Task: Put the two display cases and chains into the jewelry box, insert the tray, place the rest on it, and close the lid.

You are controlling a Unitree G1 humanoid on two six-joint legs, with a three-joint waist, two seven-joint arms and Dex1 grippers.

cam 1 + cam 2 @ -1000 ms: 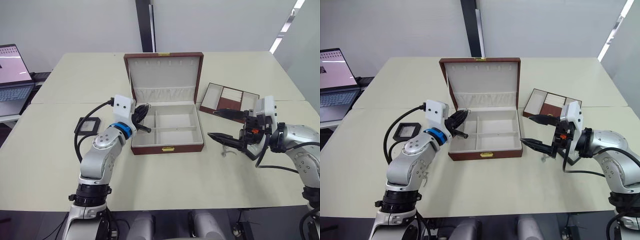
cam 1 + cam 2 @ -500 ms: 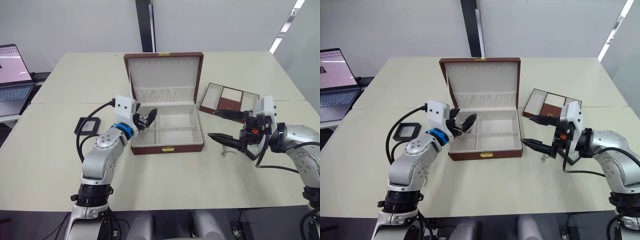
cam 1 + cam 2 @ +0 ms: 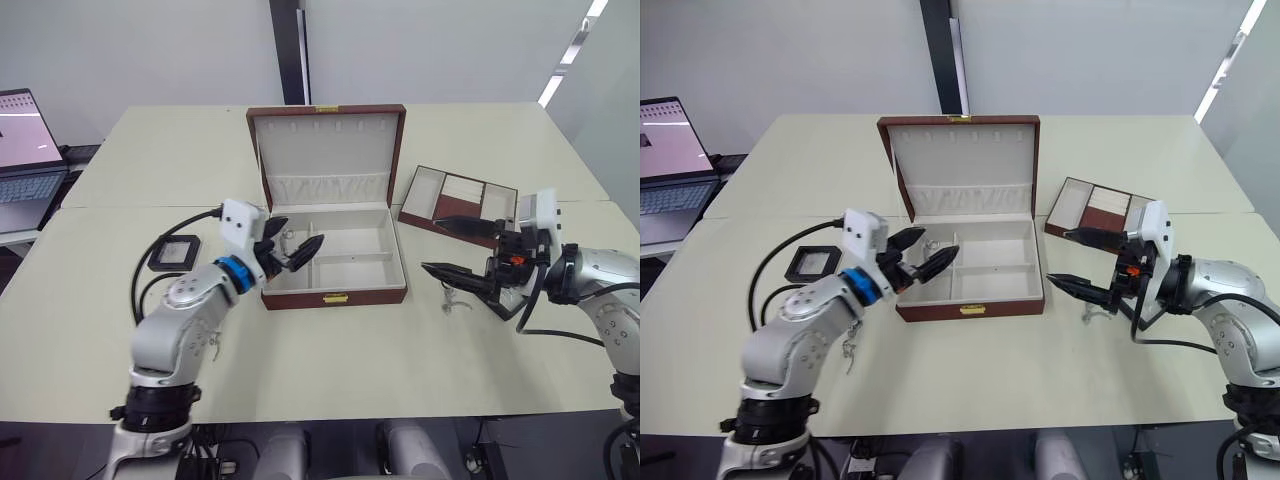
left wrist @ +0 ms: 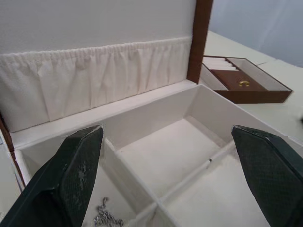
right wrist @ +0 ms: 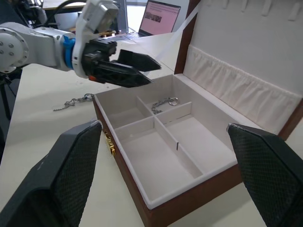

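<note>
A pale cream table (image 3: 330,350) takes up most of the room ahead, with a seam running across it where two tabletops meet. Off its far left corner an open laptop (image 3: 24,150) sits on a lower surface, its screen lit pale pink and white, and the same laptop (image 5: 161,11) shows again in the background of the right wrist view. Behind the table stands a plain white wall (image 3: 140,50) split by a dark vertical post (image 3: 290,50).
</note>
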